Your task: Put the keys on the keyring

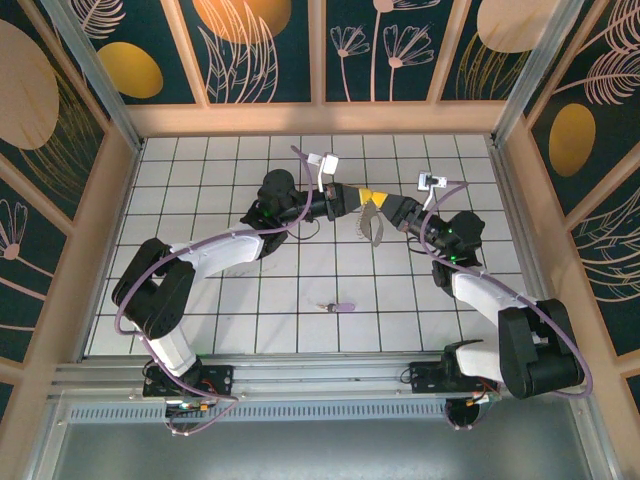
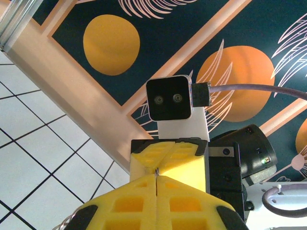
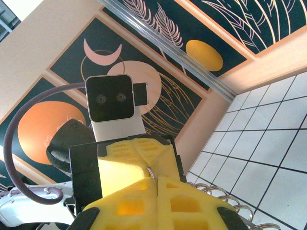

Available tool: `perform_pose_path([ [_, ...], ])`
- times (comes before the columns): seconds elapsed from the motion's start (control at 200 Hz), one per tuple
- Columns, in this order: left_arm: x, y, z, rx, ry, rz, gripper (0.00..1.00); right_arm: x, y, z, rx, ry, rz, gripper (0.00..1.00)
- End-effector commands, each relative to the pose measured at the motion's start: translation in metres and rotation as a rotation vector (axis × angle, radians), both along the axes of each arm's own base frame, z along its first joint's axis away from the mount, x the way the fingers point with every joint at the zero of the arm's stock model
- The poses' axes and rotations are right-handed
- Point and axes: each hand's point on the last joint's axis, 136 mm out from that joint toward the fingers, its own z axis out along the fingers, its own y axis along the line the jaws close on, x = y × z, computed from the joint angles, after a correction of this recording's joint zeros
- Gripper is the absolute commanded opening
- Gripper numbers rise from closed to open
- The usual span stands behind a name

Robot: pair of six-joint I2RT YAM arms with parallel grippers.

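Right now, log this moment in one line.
left pincer: shut on keyring | right pincer: shut on keyring | key: loose on tiled floor

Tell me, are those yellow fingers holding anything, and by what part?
The left fingers and right fingers are both shut on the keyring, pinching its thin wire loop. The key lies loose on the floor.

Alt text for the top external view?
The left gripper and right gripper meet nose to nose over a white tiled table, both shut on the keyring between them. A lilac-headed key lies alone on the tiles nearer the bases.
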Motion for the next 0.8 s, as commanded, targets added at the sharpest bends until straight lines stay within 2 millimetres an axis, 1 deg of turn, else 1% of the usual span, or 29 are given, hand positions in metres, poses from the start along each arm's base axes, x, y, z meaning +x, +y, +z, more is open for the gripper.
perform_pose_path([
  [0.0,-0.007,-0.002,0.005,-0.029,-0.003,-0.019,0.15,-0.005,0.001,0.024,0.021,-0.086,-0.002,0.00],
  [0.015,-0.005,-0.001,0.006,-0.034,0.000,-0.008,0.19,-0.006,0.001,0.025,0.024,-0.087,-0.005,0.00],
  [0.045,-0.003,0.001,0.007,-0.044,0.009,0.014,0.32,-0.005,-0.001,0.025,0.029,-0.084,-0.014,0.00],
  [0.07,0.000,0.003,0.005,-0.052,0.020,0.041,0.39,-0.005,-0.001,0.025,0.031,-0.083,-0.019,0.00],
  [0.08,-0.001,0.007,0.016,-0.072,0.008,0.053,0.40,-0.005,-0.002,0.025,0.034,-0.082,-0.023,0.00],
  [0.11,0.001,0.014,0.022,-0.097,0.009,0.095,0.44,-0.005,-0.002,0.026,0.036,-0.082,-0.028,0.00],
  [0.16,0.003,0.025,0.025,-0.140,0.032,0.155,0.50,-0.005,-0.003,0.026,0.036,-0.084,-0.032,0.00],
  [0.175,0.004,0.028,0.032,-0.164,0.026,0.170,0.51,-0.005,-0.003,0.025,0.036,-0.082,-0.034,0.00],
  [0.19,0.003,0.031,0.026,-0.164,0.041,0.184,0.53,-0.005,-0.003,0.025,0.037,-0.080,-0.034,0.00],
  [0.225,0.004,0.038,0.025,-0.175,0.047,0.217,0.56,-0.005,-0.003,0.024,0.038,-0.078,-0.041,0.00],
  [0.316,0.006,0.046,0.027,-0.198,0.060,0.261,0.57,-0.004,-0.005,0.023,0.048,-0.069,-0.058,0.00],
  [0.471,0.009,0.051,0.023,-0.230,0.086,0.282,0.58,-0.004,-0.007,0.026,0.083,-0.061,-0.082,0.00],
  [0.601,0.010,0.048,0.019,-0.252,0.103,0.269,0.57,-0.004,-0.008,0.027,0.111,-0.045,-0.098,0.00],
  [0.701,0.011,0.047,0.018,-0.275,0.111,0.260,0.55,-0.003,-0.010,0.029,0.139,-0.029,-0.120,0.00],
  [0.796,0.012,0.044,0.018,-0.286,0.110,0.251,0.54,-0.001,-0.012,0.027,0.153,-0.007,-0.148,0.00],
])
